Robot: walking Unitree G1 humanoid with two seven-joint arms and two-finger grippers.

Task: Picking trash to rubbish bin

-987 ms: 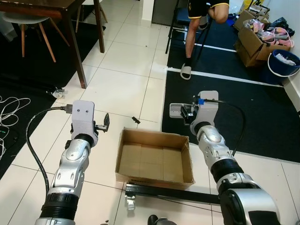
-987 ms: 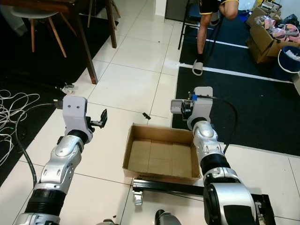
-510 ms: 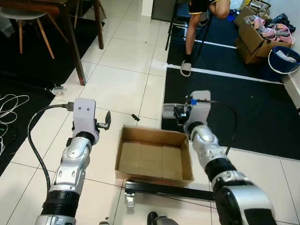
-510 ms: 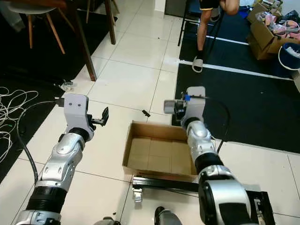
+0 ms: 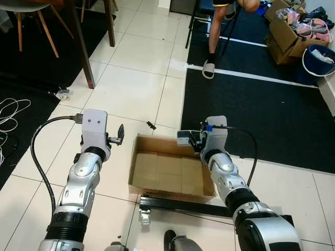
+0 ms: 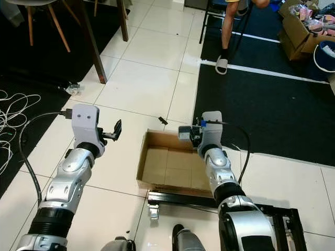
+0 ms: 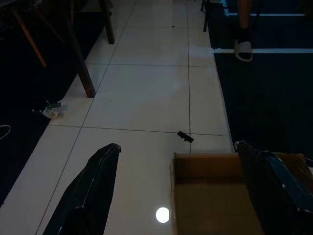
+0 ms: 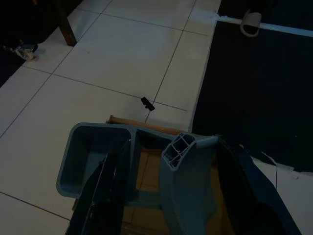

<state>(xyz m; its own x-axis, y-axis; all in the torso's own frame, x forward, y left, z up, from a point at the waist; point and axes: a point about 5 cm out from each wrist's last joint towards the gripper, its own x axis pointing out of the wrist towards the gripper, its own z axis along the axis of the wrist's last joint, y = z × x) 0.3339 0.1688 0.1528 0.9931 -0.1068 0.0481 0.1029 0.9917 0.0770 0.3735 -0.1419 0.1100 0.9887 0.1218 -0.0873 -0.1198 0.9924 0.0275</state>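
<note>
White tiles met a dark mat mid-frame, with the box [image 5: 170, 170] lying low centre. Right gripper [image 5: 189, 139] held its fingers clamped on a grey tray [image 8: 105, 154] over the box's far rim; releasing seemed next. Left gripper [image 5: 118, 135] hung parted, empty.

A grey plastic tray piece [image 8: 122, 161] sits clamped in the right gripper [image 5: 194, 140], held over the far rim of the open cardboard box [image 5: 170, 170].
</note>
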